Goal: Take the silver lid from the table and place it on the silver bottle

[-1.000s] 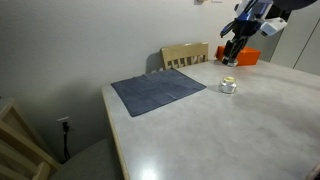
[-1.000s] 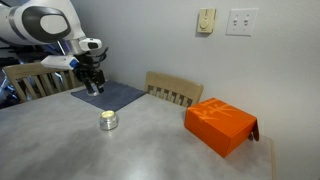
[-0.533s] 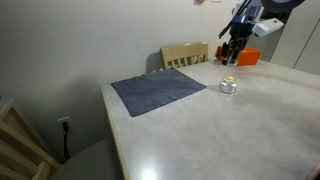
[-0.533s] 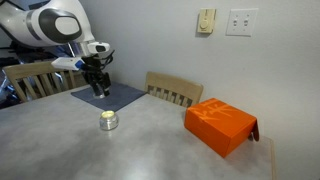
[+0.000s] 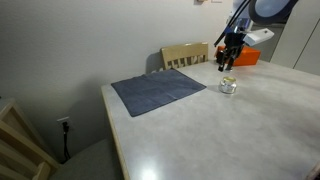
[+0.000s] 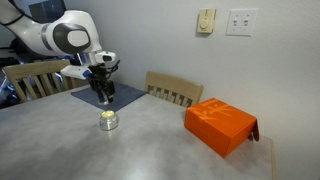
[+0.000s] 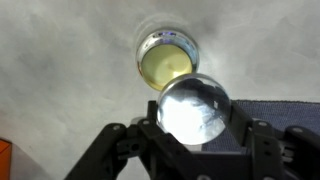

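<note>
The silver bottle (image 5: 228,85) is a small squat shiny jar standing on the grey table; it also shows in an exterior view (image 6: 108,121) and in the wrist view (image 7: 166,62), its open top yellowish. My gripper (image 5: 226,66) hangs above and slightly to the side of it in both exterior views (image 6: 103,98). In the wrist view my gripper (image 7: 193,112) is shut on the silver lid (image 7: 193,108), a round shiny disc held between the fingers just beside the bottle's opening.
A dark blue-grey cloth (image 5: 158,90) lies on the table (image 5: 230,130) near the bottle, also in an exterior view (image 6: 118,94). An orange box (image 6: 220,124) sits toward one table end. Wooden chairs (image 6: 172,89) stand at the table's edges by the wall.
My gripper, holding the lid, has moved sideways toward the bottle and slightly down. The bottle, cloth and box have not moved.
</note>
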`<state>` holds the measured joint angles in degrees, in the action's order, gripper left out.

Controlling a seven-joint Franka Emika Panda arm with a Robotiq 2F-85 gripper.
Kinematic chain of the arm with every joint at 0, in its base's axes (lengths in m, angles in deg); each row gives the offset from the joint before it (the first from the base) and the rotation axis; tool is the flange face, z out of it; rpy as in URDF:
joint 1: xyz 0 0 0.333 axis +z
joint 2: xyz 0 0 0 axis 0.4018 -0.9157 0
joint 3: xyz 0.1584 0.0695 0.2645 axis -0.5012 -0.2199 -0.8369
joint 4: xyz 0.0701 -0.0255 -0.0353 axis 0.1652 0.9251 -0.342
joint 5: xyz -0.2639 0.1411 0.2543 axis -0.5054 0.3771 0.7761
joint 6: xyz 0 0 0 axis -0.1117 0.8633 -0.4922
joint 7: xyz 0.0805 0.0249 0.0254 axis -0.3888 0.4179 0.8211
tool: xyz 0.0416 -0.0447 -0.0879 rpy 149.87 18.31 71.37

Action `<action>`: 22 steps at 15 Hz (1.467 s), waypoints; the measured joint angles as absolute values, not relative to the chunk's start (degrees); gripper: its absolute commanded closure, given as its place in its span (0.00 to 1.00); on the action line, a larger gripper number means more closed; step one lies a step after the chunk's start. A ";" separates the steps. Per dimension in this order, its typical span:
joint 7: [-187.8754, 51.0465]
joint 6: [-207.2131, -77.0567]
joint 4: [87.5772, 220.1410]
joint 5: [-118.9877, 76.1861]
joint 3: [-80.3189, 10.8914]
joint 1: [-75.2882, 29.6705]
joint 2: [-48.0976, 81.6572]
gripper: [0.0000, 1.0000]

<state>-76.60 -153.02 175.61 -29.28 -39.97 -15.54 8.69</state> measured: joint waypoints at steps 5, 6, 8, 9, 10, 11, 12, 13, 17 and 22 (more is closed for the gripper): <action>-79.48 -153.04 175.67 -28.67 -38.99 -15.26 8.64 0.56; -80.00 -153.04 175.76 -27.87 -38.96 -15.29 8.64 0.56; -80.27 -153.04 176.00 -25.74 -38.97 -15.35 8.64 0.31; -80.25 -153.06 176.01 -25.59 -38.97 -15.33 8.64 0.31; -80.25 -153.06 175.99 -25.60 -38.97 -15.28 8.64 0.31; -80.26 -153.06 175.98 -25.60 -38.97 -15.25 8.64 0.31; -80.26 -153.07 175.97 -25.60 -38.97 -15.23 8.64 0.56; -80.26 -153.07 175.97 -25.60 -38.97 -15.23 8.64 0.56; -83.84 -152.42 175.91 -25.56 -38.62 -15.18 8.63 0.56; -87.68 -150.21 175.91 -23.34 -38.36 -15.14 8.58 0.56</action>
